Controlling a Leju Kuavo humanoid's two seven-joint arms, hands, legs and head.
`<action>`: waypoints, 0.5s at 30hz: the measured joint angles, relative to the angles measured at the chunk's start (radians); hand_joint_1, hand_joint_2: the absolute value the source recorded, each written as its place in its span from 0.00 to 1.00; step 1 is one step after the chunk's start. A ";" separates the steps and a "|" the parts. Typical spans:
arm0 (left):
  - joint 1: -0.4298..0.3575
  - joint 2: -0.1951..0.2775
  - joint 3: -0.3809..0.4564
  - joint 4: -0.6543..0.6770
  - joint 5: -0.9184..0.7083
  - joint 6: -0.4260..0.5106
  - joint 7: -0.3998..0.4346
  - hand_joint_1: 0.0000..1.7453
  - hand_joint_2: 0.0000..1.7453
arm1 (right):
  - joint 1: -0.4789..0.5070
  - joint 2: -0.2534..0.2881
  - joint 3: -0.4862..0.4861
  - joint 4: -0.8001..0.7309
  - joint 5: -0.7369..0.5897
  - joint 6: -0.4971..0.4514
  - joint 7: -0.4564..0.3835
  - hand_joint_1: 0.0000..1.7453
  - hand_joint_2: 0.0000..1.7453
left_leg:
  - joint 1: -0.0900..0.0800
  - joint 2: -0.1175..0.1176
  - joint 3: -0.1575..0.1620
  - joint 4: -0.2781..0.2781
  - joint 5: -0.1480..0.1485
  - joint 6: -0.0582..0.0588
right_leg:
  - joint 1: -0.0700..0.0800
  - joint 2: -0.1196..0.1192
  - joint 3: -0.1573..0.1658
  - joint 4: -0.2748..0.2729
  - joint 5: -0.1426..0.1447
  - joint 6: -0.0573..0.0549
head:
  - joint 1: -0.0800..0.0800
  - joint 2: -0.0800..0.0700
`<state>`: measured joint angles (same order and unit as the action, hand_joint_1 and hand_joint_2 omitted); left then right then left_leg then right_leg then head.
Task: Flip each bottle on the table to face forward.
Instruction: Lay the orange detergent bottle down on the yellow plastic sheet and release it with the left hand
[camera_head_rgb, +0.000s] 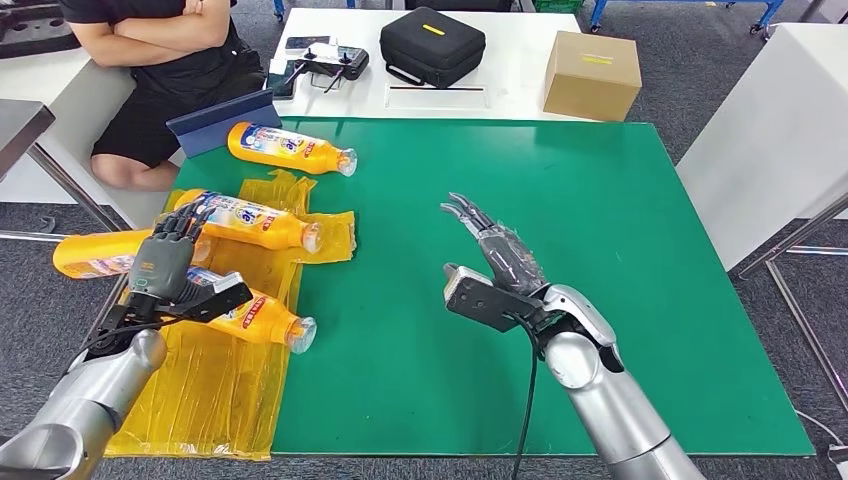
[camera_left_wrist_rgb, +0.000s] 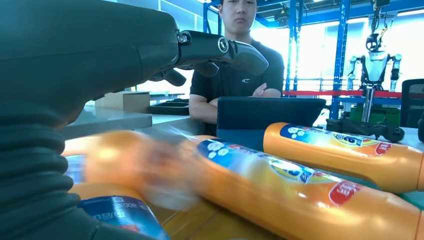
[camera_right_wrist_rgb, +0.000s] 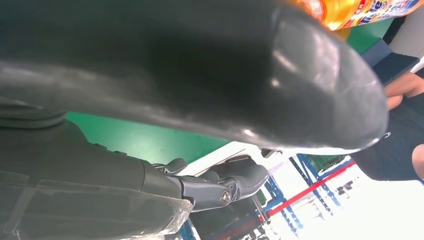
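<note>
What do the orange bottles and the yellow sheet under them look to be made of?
Orange bottles: likely glossy plastic, with highlights on smooth bodies, printed labels and clear caps. Yellow sheet: thin plastic film, probably a bag, wrinkled, shiny and slightly see-through. The left hand hovers over them.

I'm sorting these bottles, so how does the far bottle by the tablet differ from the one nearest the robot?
The far bottle lies on bare green table, untouched. The nearest bottle lies on yellow plastic, partly beneath the left hand. Both are orange, lying down, caps pointing right.
</note>
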<state>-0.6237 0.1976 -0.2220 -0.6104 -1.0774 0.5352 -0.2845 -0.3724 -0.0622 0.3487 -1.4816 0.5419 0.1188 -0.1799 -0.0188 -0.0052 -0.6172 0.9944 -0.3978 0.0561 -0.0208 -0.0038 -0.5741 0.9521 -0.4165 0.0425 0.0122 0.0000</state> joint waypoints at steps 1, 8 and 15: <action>-0.001 -0.001 0.000 0.002 0.000 0.000 0.000 0.00 0.00 | 0.001 0.000 0.000 -0.001 0.000 0.000 0.000 0.00 0.00 | 0.000 0.000 0.000 0.000 0.000 0.000 | 0.000 0.000 0.000 0.000 0.000 0.000 | 0.000 0.000; -0.005 -0.004 0.000 0.013 0.001 0.000 -0.001 0.00 0.00 | 0.004 0.000 0.000 -0.004 0.001 0.000 0.000 0.00 0.00 | 0.000 0.000 0.000 0.000 0.000 0.000 | 0.000 0.000 0.000 0.000 0.000 0.000 | 0.000 0.000; 0.006 -0.013 0.015 -0.004 0.087 -0.017 -0.081 0.00 0.00 | 0.010 0.000 -0.003 -0.012 0.009 0.000 0.003 0.00 0.00 | 0.000 0.000 0.000 0.000 0.000 0.000 | 0.000 0.000 0.000 0.000 0.000 0.000 | 0.000 0.000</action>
<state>-0.6176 0.1847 -0.2071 -0.6141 -0.9902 0.5179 -0.3653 -0.3622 -0.0618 0.3456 -1.4932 0.5506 0.1185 -0.1770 -0.0188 -0.0053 -0.6173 0.9944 -0.3978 0.0561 -0.0209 -0.0038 -0.5739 0.9521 -0.4165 0.0425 0.0122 0.0000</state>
